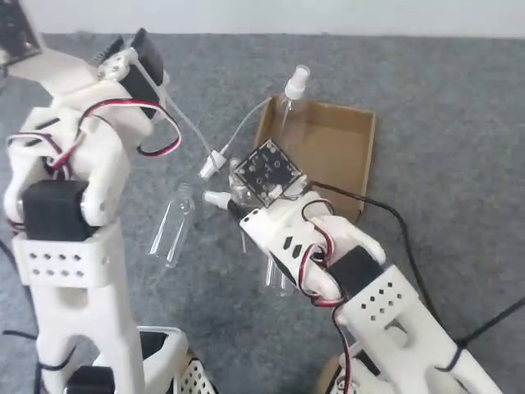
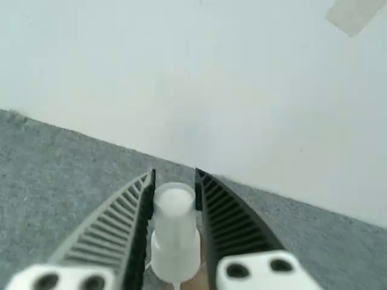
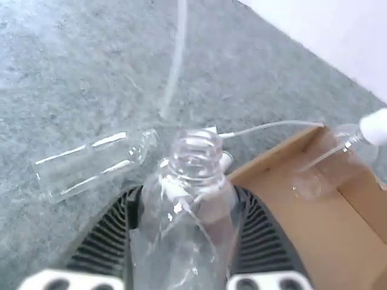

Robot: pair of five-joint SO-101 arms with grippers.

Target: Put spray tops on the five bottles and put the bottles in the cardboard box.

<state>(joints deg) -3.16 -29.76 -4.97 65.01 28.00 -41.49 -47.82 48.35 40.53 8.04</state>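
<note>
**While one arm holds the bottle, bring the top down straight**

Since your left end effector (image 2: 175, 181) is pinched tight around a spray top (image 2: 174, 235), and your right end effector (image 3: 187, 208) is closed snugly around an open bottle (image 3: 195, 151) just beside the cardboard box (image 3: 314, 241), go slow. Keep the bottle still. Slip the thin tube (image 3: 176, 54) into its mouth first, then press down.

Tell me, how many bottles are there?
4: a capped bottle in the box, one on the carpet, one in the right tool, one under that arm; more may be hidden.
</note>
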